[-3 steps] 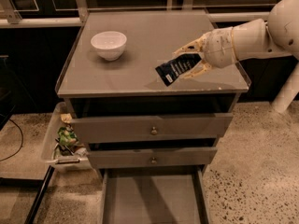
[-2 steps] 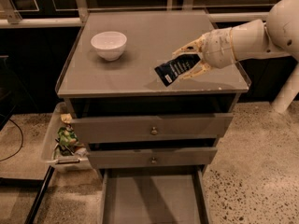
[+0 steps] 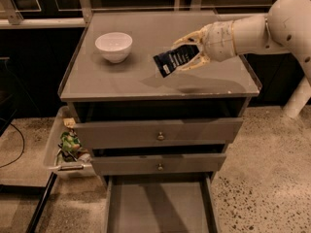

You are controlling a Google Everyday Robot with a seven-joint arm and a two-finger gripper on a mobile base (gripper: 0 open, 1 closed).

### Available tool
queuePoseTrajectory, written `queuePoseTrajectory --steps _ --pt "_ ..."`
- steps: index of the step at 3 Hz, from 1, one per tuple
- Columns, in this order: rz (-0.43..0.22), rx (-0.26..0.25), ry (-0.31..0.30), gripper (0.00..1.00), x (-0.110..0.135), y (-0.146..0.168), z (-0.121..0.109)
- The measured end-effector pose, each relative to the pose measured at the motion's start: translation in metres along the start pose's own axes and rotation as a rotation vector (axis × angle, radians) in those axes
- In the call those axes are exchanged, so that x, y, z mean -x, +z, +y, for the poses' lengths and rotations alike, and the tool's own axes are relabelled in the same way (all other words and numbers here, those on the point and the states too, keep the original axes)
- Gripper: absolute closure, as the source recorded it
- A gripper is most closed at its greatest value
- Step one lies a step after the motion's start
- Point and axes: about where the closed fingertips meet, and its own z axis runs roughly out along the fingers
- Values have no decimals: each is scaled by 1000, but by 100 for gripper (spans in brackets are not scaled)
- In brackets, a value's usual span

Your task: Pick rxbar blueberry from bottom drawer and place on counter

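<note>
Grey tabletop (image 3: 116, 81) fills mid-frame; above its right half our claw (image 3: 193, 52) pinches the rxbar blueberry (image 3: 174, 61), the bottom drawer (image 3: 155, 208) below lying open. We judge placing underway: next, lower and release.

No text, brand or number can be read anywhere in view. The rxbar (image 3: 174, 62), clamped between the fingers of the gripper (image 3: 188, 52) over the right half of the counter (image 3: 146, 84), carries pale print on its dark wrapper, densest towards its lower left end; the characters are too small to make out. The coloured wrappers (image 3: 70, 144) in the bin (image 3: 50, 152) left of the cabinet (image 3: 194, 130) show green and white patches but no legible lettering.
</note>
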Motion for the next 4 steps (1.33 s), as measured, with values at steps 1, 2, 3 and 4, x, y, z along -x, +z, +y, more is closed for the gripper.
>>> queuePoseTrajectory --steps 1,2,3,4 --pt "-24 -23 39 100 -1 8 -28" --pt "-42 -27 84 100 -4 9 -37" --pt "-34 -18 152 100 -21 7 -29" --pt "31 -2 219 100 -52 -1 -13"
